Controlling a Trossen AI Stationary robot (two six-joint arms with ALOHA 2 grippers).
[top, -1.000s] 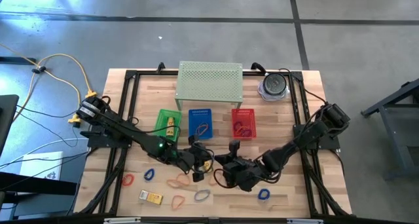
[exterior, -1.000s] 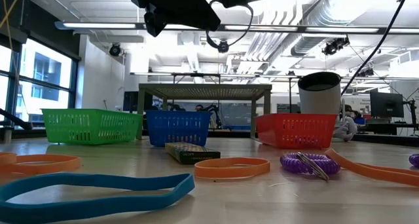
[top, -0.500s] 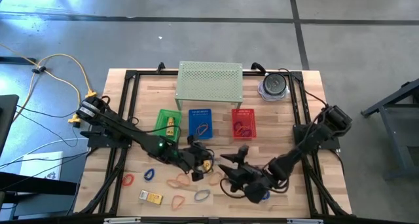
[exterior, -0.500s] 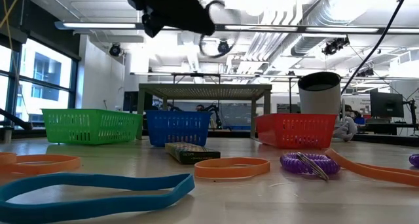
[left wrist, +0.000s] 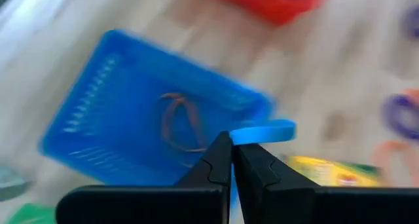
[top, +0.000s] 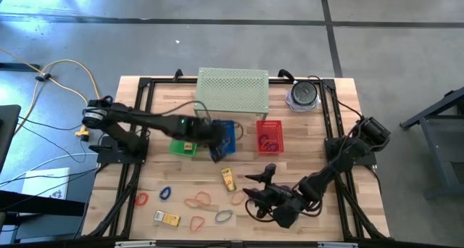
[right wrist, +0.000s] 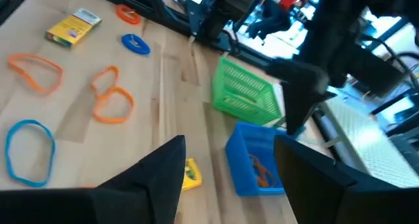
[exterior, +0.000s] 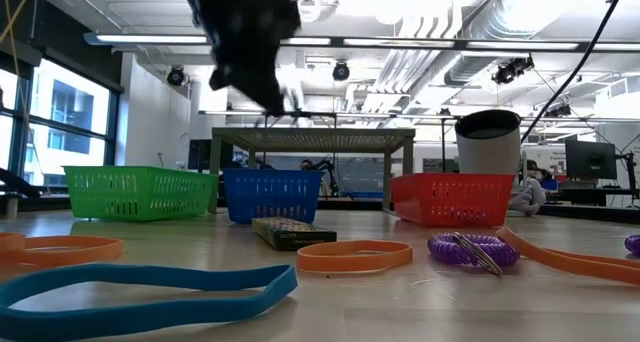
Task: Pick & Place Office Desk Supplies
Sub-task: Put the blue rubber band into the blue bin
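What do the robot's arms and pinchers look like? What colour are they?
Both arms are black and thin, built from jointed sections. The left arm has a tiny green light on it, and the right arm carries dark cables. The left gripper and the right gripper each have two flat black fingers.

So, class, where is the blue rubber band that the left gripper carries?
The blue rubber band is pinched in the left gripper, above the blue basket.

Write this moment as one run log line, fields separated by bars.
left gripper: shut on blue band, over blue basket | right gripper: open, empty, near front edge | loose bands left on table
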